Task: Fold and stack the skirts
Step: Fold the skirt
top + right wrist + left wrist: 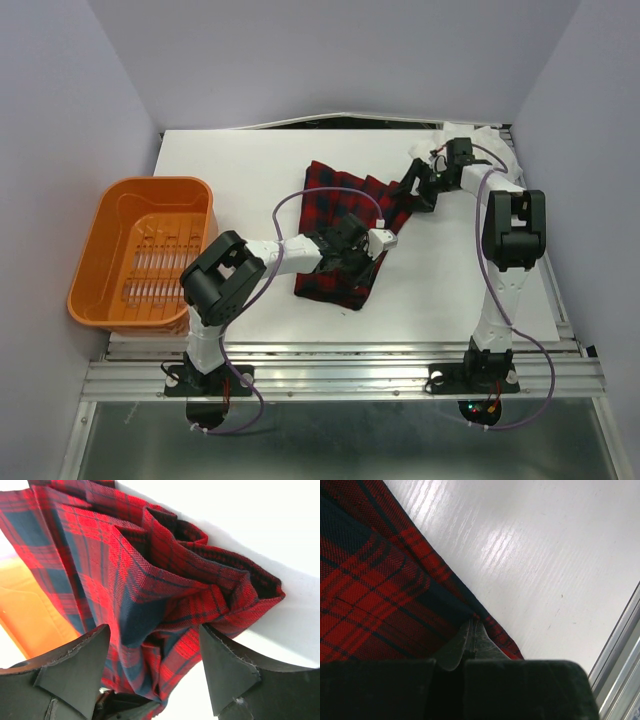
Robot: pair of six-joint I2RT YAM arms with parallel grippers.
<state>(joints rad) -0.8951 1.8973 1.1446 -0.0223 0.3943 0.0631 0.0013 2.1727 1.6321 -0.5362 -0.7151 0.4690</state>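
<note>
The red-and-black plaid skirt [335, 215] lies crumpled mid-table. My left gripper [358, 262] sits low at its near right edge. In the left wrist view the fingertips [472, 625] are pressed together on that plaid edge [380, 595]. My right gripper [412, 186] is at the skirt's far right side, open. In the right wrist view bunched plaid folds [150, 580] hang between its spread fingers [75, 665] without being pinched. A white skirt [497, 145] lies bunched at the far right corner, partly behind the right arm.
An orange slotted basket [110, 215] stands at the table's left edge and shows as an orange blur [30, 610] in the right wrist view. The white table [450, 270] ends in a metal rail [620, 645] along the near side. Walls close in on both sides.
</note>
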